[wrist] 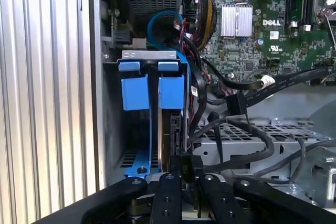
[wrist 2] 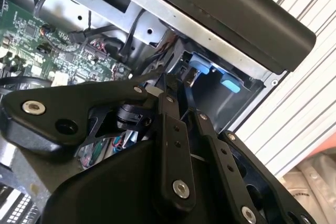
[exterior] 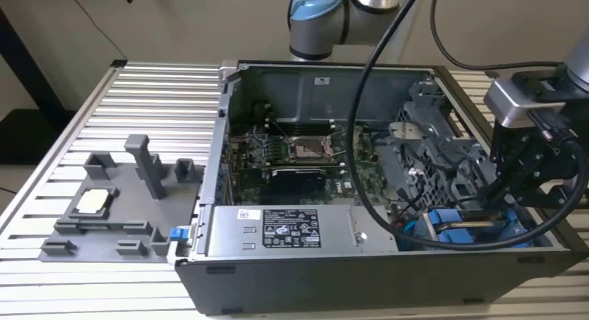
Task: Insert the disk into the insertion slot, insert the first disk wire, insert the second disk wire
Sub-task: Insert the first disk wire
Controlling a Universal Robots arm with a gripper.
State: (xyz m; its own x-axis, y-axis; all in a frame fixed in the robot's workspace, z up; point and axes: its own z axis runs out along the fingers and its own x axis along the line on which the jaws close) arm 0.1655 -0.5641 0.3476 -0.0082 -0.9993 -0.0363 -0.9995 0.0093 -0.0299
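Slatted table (exterior: 138,92) | disk (wrist: 172,129) in insertion slot (wrist: 149,54) | pincer (wrist: 187,175) clamps wire plug (wrist: 190,162) beside disk

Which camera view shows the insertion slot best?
The first wrist view: it looks straight into the insertion slot, so its grey metal frame and two blue fittings are plain. The exterior view shows its blue parts, partly behind a black cable. The second wrist view shows one corner.
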